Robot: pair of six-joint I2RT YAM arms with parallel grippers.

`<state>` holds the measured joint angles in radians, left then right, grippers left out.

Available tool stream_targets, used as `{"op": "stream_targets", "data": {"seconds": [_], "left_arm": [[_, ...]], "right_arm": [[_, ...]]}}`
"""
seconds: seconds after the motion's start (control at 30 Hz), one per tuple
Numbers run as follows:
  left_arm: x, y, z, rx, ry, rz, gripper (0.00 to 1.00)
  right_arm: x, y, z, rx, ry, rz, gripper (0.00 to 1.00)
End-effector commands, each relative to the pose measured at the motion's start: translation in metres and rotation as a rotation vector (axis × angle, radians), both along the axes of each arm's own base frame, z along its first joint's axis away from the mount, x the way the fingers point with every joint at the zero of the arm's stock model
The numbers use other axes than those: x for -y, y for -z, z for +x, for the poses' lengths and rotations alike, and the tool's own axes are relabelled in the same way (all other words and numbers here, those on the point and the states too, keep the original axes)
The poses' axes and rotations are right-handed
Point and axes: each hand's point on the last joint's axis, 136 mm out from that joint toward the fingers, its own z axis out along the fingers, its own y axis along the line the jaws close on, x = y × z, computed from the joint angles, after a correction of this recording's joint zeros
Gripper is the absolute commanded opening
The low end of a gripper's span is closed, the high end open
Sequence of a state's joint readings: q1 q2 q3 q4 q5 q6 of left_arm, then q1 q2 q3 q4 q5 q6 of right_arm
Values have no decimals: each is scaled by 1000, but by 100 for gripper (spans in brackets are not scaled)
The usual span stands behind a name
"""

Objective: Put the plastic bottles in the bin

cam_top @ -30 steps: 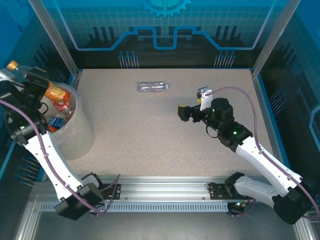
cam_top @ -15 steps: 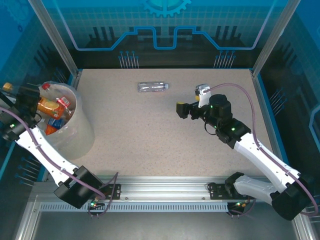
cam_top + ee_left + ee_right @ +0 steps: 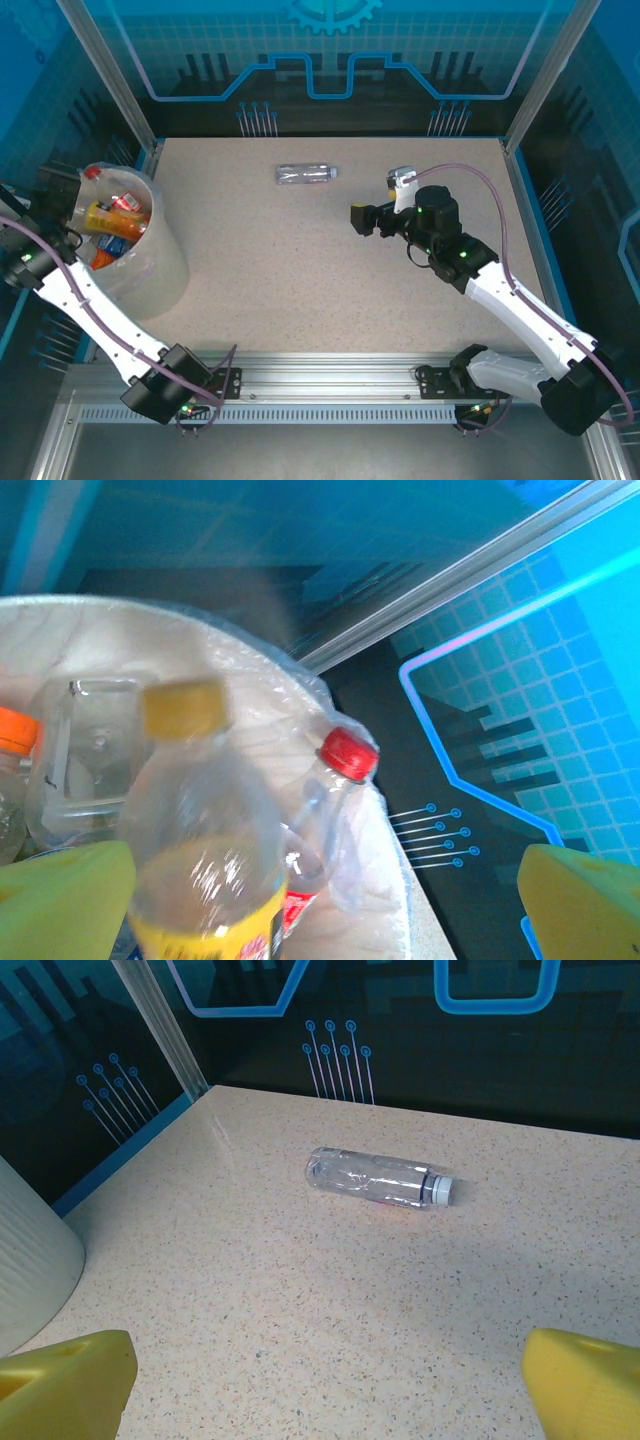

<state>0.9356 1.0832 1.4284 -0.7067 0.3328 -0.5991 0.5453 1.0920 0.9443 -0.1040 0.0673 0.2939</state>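
Note:
The cream-white bin (image 3: 162, 268), lined with a clear bag, stands at the table's left and holds several bottles. My left gripper (image 3: 60, 186) hangs over its far-left rim, open. In the left wrist view a blurred bottle with a yellow cap and yellow label (image 3: 200, 850) drops loose between the spread fingers of the left gripper (image 3: 320, 905), beside a red-capped bottle (image 3: 340, 780) inside the bin (image 3: 300, 675). One clear bottle (image 3: 306, 174) lies on its side at the far middle of the table. My right gripper (image 3: 363, 218) hovers open, to its right and nearer; the clear bottle (image 3: 378, 1178) lies ahead of the right gripper (image 3: 325, 1385).
Glass walls and aluminium posts (image 3: 110, 80) enclose the table on the left, far and right sides. The bin's ribbed wall (image 3: 28, 1250) shows at the left of the right wrist view. Speckled tabletop (image 3: 300, 280) stretches between bin and right arm.
My left gripper swung the yellow-capped bottle down over the bin, opened and let it go; it is now falling into the bin. My right gripper crept slightly left toward the clear bottle.

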Motion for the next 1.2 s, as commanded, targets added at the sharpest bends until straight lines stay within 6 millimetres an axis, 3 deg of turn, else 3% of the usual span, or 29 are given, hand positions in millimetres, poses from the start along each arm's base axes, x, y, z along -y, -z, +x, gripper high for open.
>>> {"op": "stream_targets", "data": {"seconds": [0.0, 0.17, 0.37, 0.53, 0.73, 0.8, 1.0, 1.17], "left_arm": [[14, -19, -4, -3, 25, 67, 99], [45, -28, 12, -20, 130, 119, 99], [96, -39, 40, 14, 278, 178, 99], [157, -51, 63, 119, 449, 243, 99], [245, -55, 98, 174, 719, 408, 99], [273, -48, 111, 176, 798, 451, 99], [340, -13, 154, 168, 982, 515, 99], [365, 27, 195, 136, 1022, 554, 99]], "right_arm": [[-6, -13, -2, 29, -20, 1, 100], [-2, -11, 1, 32, 10, 2, 100], [3, -2, 1, 11, 40, -6, 100], [1, 7, 0, -15, 35, 10, 100], [3, 11, -1, -22, 53, 40, 100], [1, 6, -2, 0, 39, 51, 100], [-1, 17, -8, 8, 5, 42, 100], [9, 21, -10, -20, 54, 39, 100]]}}
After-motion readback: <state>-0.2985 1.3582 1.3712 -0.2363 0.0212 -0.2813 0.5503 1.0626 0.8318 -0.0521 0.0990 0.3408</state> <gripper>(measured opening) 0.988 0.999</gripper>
